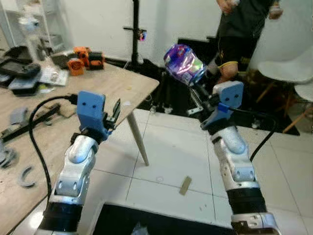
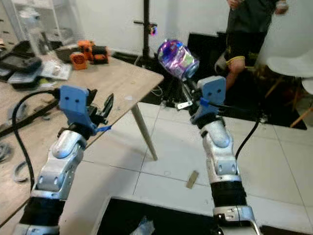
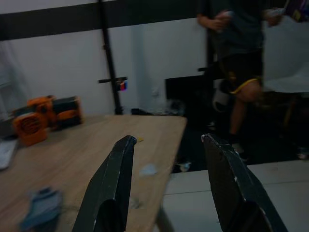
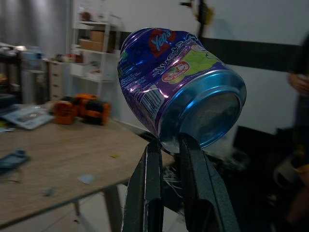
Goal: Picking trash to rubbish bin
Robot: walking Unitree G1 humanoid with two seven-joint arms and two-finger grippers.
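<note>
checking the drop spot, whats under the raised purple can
The purple can, pinched in the right gripper, hangs over white floor tiles. The black bin sits nearer the robot, not beneath it.

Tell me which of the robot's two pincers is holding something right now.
The right pincer: its black fingers are shut on the rim of a crumpled purple drink can, held up in the air. The left pincer is open, over the wooden table's edge.
</note>
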